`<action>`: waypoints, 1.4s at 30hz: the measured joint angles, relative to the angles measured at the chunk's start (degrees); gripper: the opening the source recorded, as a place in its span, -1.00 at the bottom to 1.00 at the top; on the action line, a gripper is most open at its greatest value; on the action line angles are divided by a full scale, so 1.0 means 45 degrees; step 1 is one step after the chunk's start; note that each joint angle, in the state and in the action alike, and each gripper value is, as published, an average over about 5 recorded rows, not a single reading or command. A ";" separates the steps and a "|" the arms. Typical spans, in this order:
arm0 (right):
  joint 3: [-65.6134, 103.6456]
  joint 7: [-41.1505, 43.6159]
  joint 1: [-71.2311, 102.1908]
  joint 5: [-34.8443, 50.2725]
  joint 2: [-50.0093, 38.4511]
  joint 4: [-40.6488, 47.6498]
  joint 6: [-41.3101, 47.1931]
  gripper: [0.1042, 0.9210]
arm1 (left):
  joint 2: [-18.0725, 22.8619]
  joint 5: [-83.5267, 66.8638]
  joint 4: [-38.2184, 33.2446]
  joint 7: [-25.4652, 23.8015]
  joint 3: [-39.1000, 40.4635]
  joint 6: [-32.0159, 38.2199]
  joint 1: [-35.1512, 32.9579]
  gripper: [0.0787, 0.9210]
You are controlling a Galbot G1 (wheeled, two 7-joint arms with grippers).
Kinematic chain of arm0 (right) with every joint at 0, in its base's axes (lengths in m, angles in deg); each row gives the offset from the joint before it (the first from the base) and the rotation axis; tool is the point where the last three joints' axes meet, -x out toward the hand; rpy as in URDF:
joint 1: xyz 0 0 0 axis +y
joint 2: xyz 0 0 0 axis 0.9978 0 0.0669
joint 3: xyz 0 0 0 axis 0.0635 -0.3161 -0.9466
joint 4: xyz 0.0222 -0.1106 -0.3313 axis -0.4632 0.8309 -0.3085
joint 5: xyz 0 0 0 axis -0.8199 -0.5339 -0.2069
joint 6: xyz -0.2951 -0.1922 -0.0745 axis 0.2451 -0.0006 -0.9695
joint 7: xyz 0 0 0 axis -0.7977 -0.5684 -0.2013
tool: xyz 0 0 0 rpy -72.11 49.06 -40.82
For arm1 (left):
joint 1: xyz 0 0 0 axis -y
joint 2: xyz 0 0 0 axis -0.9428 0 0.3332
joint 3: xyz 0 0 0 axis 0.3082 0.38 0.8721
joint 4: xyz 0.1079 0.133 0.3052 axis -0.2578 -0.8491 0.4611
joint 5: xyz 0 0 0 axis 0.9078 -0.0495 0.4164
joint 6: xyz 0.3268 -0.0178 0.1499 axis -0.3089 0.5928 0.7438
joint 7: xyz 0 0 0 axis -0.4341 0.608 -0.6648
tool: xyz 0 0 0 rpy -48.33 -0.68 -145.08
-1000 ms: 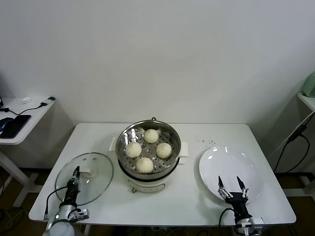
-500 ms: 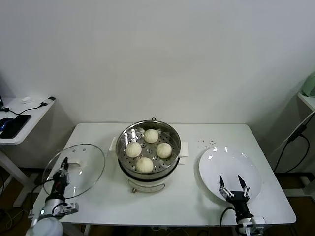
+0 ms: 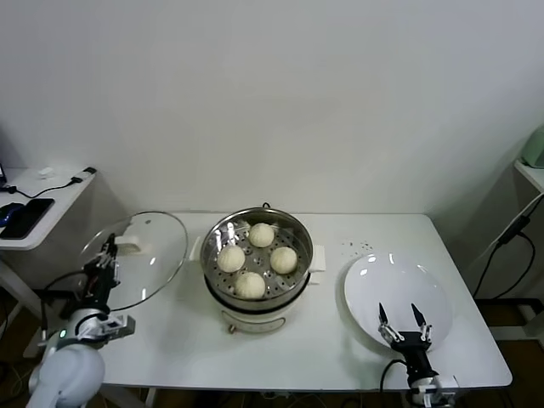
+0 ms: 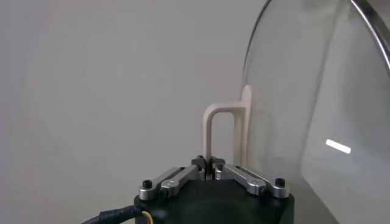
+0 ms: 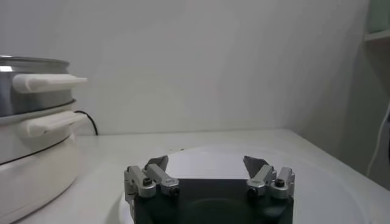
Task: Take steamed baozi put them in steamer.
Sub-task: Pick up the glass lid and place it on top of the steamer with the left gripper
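Note:
Four steamed baozi [image 3: 250, 285] lie on the perforated tray inside the steamer [image 3: 217, 232] at the table's middle. My left gripper [image 3: 108, 252] is shut on the white handle [image 4: 214, 131] of the round glass lid [image 3: 149, 255] and holds it tilted, lifted off the table, left of the steamer. The lid also shows in the left wrist view [image 4: 317, 97]. My right gripper [image 3: 403, 321] is open and empty over the near edge of the white plate [image 3: 399, 280]. In the right wrist view the gripper [image 5: 206, 163] hangs just above the plate [image 5: 201, 159], with the steamer's side [image 5: 30, 115] beyond.
A side desk [image 3: 34, 200] with a phone and cables stands at the far left. A cable [image 3: 501, 242] hangs from the side desk at the far right. The wall runs close behind the table.
My left gripper has raised the glass lid off the table, moving it straight up while tilting it more upright. The right gripper has stayed still.

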 measured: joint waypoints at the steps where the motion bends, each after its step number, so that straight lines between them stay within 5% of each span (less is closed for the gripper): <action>1: -0.0003 0.0000 -0.0006 -0.0011 -0.0004 0.0006 -0.0005 0.76 | 0.0024 0.0075 -0.0236 -0.0210 0.0186 -0.0215 0.0091 -0.86; 19: -0.0009 -0.0018 0.0145 -0.0385 0.0044 0.0056 -0.0401 0.76 | 0.1854 0.3759 -0.1867 -0.3355 0.5488 -0.4340 0.2627 -0.86; 42: 0.0369 0.0026 0.0443 -0.0492 0.0310 0.0197 -0.1231 0.76 | 0.4813 0.7272 0.0342 -0.3941 0.8790 -0.5901 0.4341 -0.86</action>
